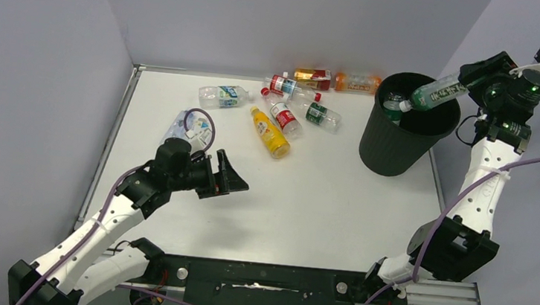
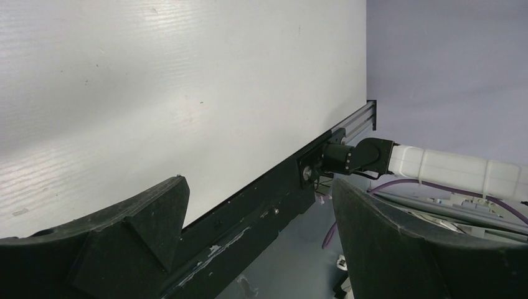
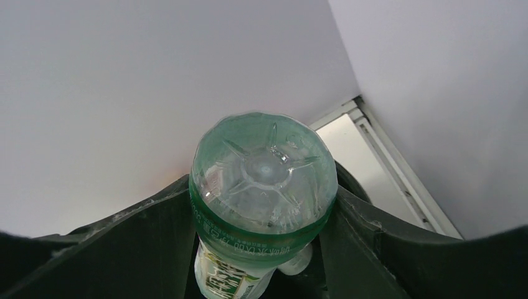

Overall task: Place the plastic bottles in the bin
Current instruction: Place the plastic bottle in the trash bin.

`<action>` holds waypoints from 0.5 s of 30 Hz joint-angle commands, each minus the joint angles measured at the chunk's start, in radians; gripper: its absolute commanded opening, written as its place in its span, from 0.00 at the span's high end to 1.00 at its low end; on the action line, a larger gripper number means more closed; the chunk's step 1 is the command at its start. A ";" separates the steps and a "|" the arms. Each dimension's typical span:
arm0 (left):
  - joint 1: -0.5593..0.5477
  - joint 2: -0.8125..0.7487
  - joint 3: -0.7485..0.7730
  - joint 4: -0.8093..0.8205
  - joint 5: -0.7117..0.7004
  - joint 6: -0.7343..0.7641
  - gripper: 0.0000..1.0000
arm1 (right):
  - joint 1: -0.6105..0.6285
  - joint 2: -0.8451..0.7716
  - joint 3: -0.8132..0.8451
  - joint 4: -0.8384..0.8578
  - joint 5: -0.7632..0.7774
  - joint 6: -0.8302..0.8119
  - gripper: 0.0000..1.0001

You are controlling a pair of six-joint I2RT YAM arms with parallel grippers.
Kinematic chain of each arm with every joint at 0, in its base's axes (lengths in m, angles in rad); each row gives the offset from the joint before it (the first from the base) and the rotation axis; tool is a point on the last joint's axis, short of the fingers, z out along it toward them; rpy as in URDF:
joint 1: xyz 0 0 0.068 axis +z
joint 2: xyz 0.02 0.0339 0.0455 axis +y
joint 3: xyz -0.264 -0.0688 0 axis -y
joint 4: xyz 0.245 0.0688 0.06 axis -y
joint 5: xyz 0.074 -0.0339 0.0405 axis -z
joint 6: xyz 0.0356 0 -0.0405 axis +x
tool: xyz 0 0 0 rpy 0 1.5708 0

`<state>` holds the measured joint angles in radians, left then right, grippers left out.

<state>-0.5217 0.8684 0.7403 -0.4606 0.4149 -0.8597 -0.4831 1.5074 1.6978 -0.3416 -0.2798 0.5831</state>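
The right end effector (image 1: 458, 88) clamps a green-labelled bottle (image 1: 433, 95) over the bin (image 1: 395, 146) at two o'clock, while the left end effector (image 1: 224, 181) gapes apart at eight o'clock.

The bin (image 1: 395, 146) mouth is partly barred by a green-labelled bottle (image 1: 437, 92) slanted across its rim. A narrow gap is left beside the bottle cluster (image 1: 283, 115); the near table (image 1: 322, 202) is seen bare.

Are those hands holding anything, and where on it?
Right hand grips a green-labelled bottle near its base, over the bin; left hand holds nothing.
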 commanded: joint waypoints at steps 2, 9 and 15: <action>0.005 0.014 0.025 0.011 -0.003 0.028 0.14 | 0.006 0.025 0.036 0.000 0.105 -0.079 0.44; 0.016 0.060 0.055 -0.029 -0.032 0.061 0.14 | 0.064 0.030 0.045 -0.025 0.158 -0.149 0.19; 0.060 0.115 0.114 -0.093 -0.080 0.122 0.14 | 0.163 0.047 0.107 -0.068 0.183 -0.223 0.12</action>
<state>-0.4976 0.9627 0.7681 -0.5247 0.3744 -0.8017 -0.3740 1.5562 1.7184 -0.4244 -0.1272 0.4332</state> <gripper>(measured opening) 0.860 0.872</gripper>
